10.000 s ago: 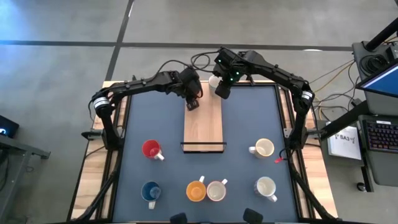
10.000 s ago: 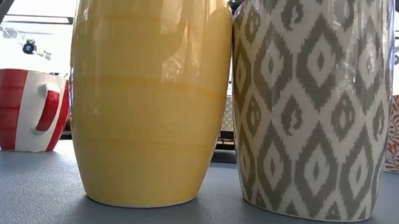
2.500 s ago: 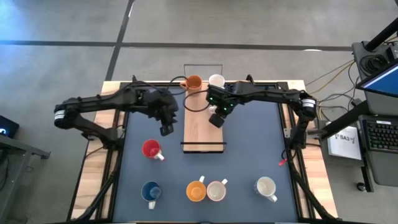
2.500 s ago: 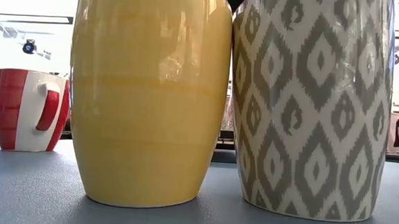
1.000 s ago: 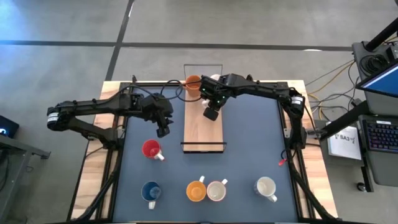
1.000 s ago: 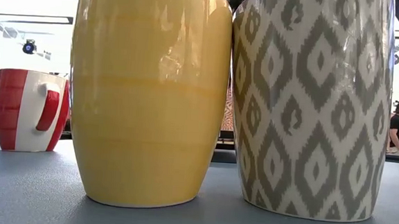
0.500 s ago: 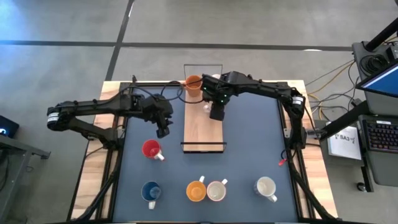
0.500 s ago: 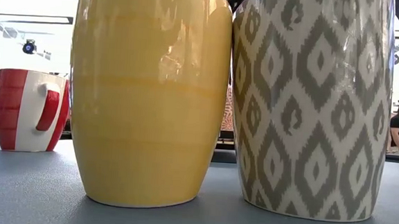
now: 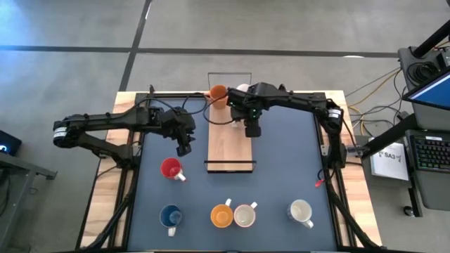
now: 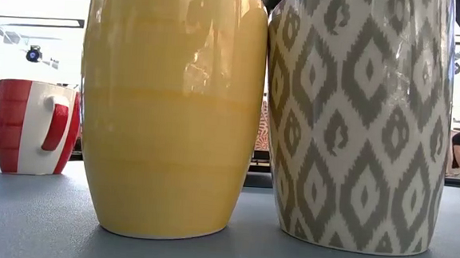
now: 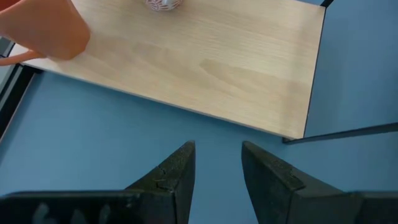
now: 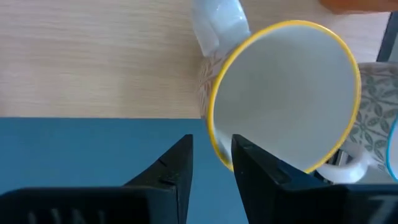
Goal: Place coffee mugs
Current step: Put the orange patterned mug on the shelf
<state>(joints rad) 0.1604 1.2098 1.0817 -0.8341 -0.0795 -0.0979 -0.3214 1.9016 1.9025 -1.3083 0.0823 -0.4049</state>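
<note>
The right hand (image 12: 210,163), closed on the rim, still held the yellow-rimmed mug (image 12: 286,93) on the wooden board (image 12: 93,56), where careless withdrawal risked toppling it.

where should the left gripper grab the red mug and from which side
By the rim, from straight above. The red mug stands upright on the mat with its mouth open upward, so one finger could go inside and one outside the wall. Its handle points toward the lower right in the high view, so the wall opposite it is probably the easiest spot. The left gripper is open and close by.
</note>
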